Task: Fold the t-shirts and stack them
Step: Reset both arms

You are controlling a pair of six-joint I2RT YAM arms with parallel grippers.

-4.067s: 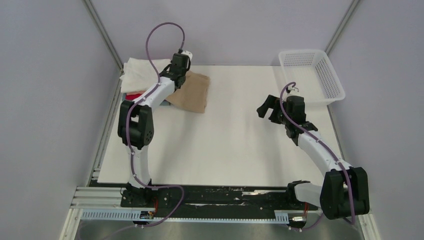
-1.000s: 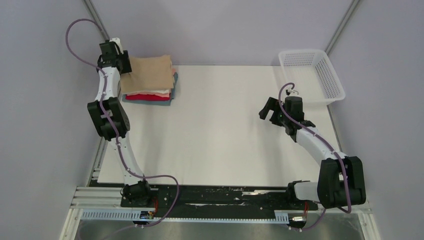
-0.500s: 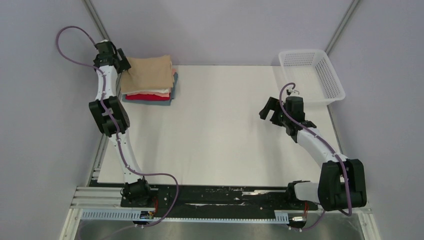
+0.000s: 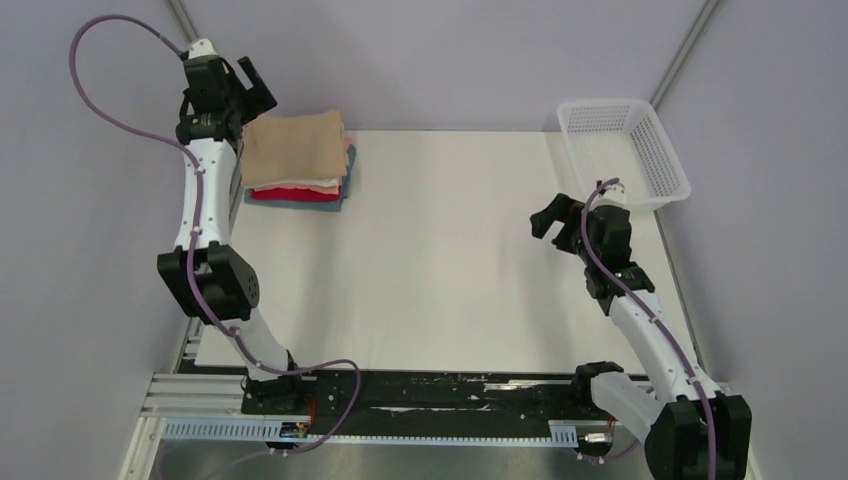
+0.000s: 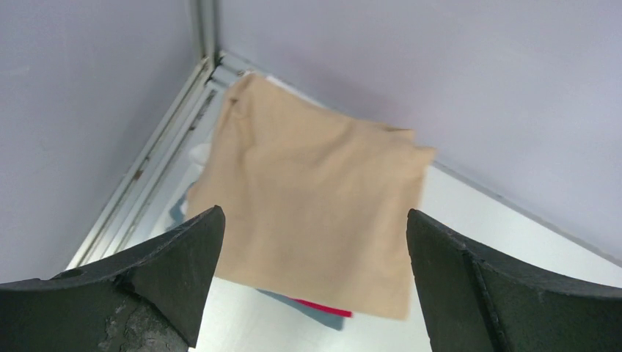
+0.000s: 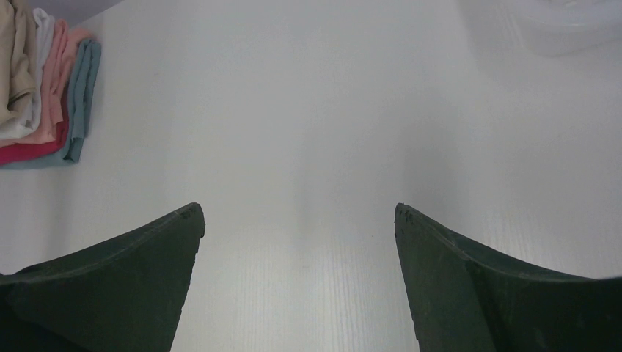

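A folded tan t-shirt [image 4: 297,145] lies on top of a stack of folded t-shirts [image 4: 300,190] at the table's back left corner; white, pink, red and blue-grey layers show at its edge. The tan t-shirt [image 5: 315,198] lies in the middle of the left wrist view, with red and blue-grey edges [image 5: 323,308] peeking out below. My left gripper [image 4: 258,88] is raised above the stack's back left corner, open and empty. Open too, my right gripper [image 4: 548,218] hovers over bare table at the right. The stack's edge [image 6: 44,95] shows at the upper left of the right wrist view.
A white plastic mesh basket [image 4: 625,150] stands at the back right corner of the white table [image 4: 440,260]. Grey walls and metal frame posts [image 4: 200,60] close in the left, back and right sides. The left arm stretches along the table's left edge.
My left gripper has opened, let go of the tan t-shirt and risen up and back from the stack. My right arm has drawn a little back and to the right.
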